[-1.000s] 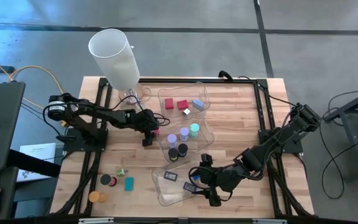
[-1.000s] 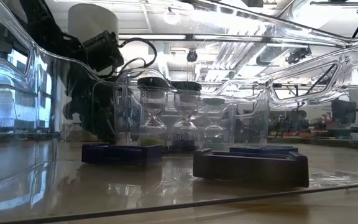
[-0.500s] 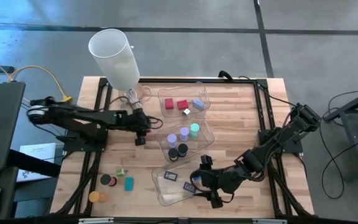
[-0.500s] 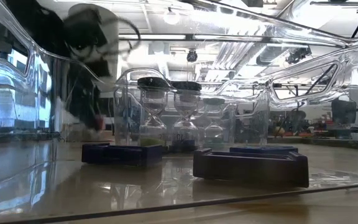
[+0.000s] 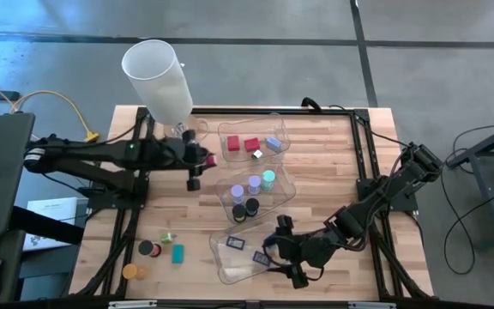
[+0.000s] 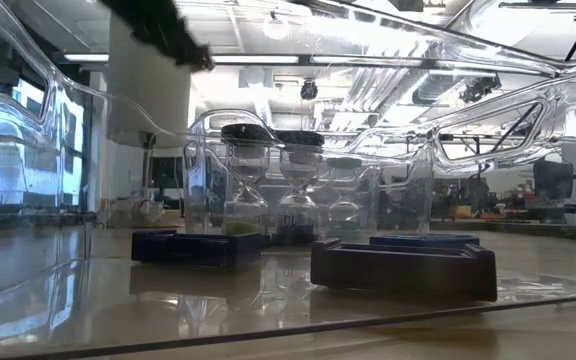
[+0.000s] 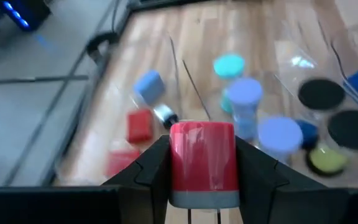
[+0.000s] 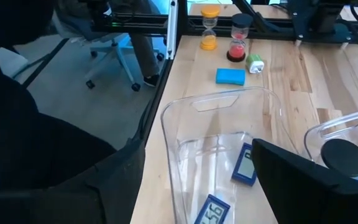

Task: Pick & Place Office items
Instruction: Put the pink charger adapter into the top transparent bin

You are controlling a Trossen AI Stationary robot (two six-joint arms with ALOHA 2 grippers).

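Grey concrete floor (image 5: 418, 51), wooden table (image 5: 333, 154), office chair (image 8: 114, 59)

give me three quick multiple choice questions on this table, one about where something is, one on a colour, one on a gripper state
1. Where do the loose items outside the trays lie in the high view?
A. the table's lower-left part
B. beside the right arm
C. in the top tray

2. What colour is the block in the left gripper?
A. teal
B. red
C. black

3. How are the right gripper's fingers set?
A. shut on a red block
B. shut on a cylinder
C. open, holding nothing

Answers:
1 A, they sit lower left in the high view.
2 B, the left wrist view shows a red block between the fingers.
3 C, the right wrist view shows the fingers apart over the bottom tray.
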